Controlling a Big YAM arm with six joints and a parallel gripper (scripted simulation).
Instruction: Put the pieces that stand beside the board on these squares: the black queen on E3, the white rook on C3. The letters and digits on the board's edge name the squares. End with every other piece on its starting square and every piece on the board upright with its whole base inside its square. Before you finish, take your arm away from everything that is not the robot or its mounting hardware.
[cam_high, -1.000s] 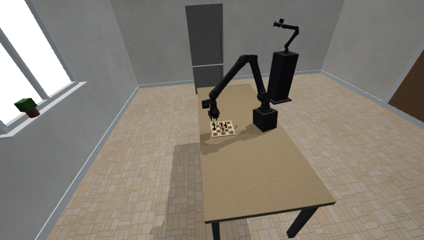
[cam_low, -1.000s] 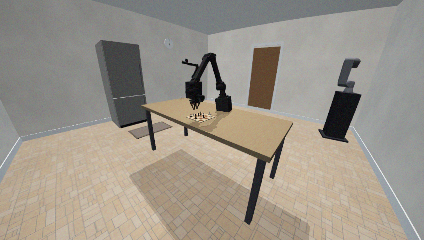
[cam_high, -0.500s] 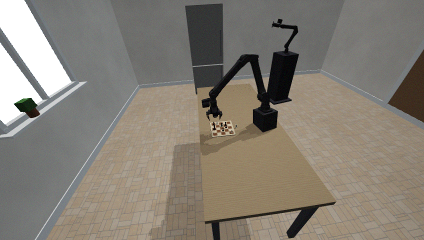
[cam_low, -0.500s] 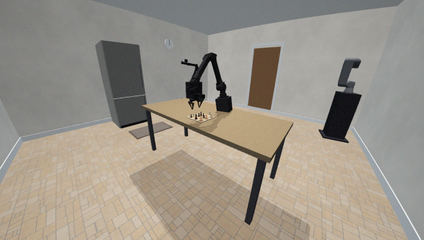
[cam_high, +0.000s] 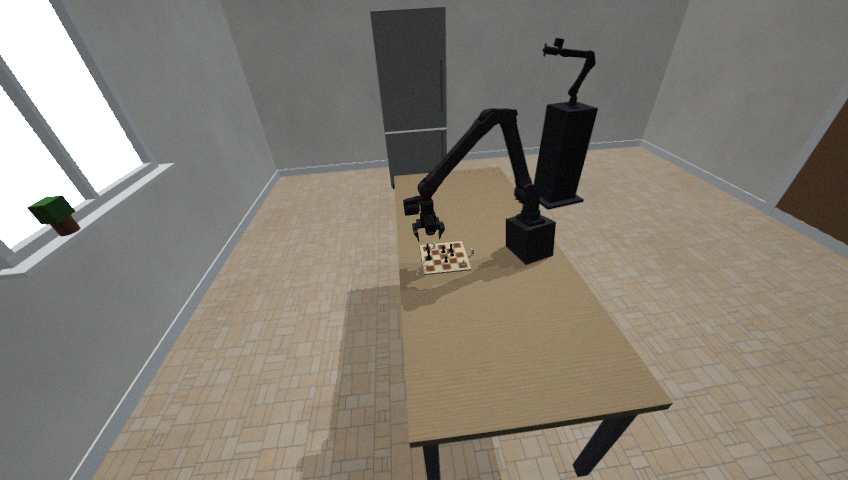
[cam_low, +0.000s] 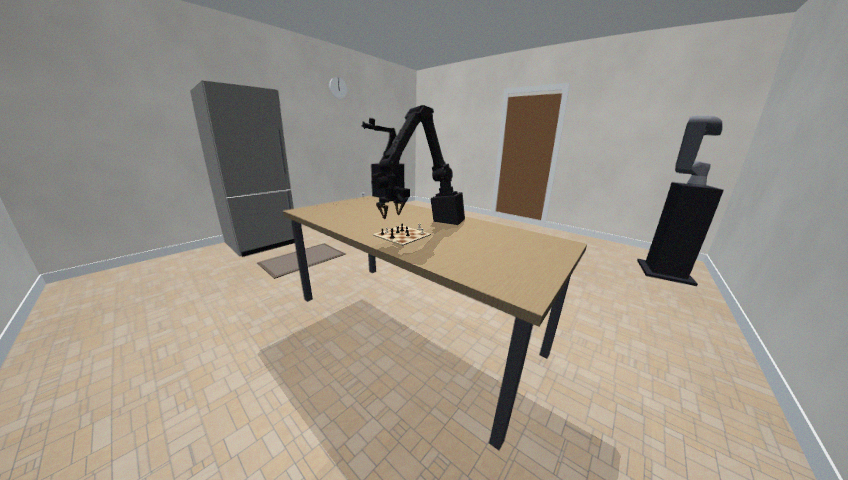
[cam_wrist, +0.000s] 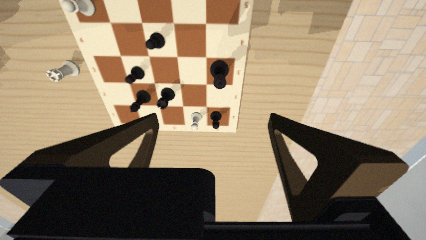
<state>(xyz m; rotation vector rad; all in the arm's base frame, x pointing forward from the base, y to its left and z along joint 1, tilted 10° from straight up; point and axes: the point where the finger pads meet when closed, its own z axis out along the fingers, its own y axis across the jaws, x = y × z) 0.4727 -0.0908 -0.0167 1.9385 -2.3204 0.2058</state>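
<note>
Hanging above the near edge of the chessboard (cam_wrist: 235, 75), the gripper (cam_wrist: 213, 131) has its jaws spread wide with nothing between them. Beyond the fingertips, the tall black queen (cam_wrist: 219, 71) stands on a brown square near the board's right edge; the edge letters are too blurred to confirm which. The white rook (cam_wrist: 62, 71) stands on the table (cam_wrist: 45, 115), off the board's left side. Another white piece is cropped at the top.

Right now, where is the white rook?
In the wrist view the white rook is off the checkered chessboard, on the wooden table beside the board's left edge, nearest a small black pawn.
</note>
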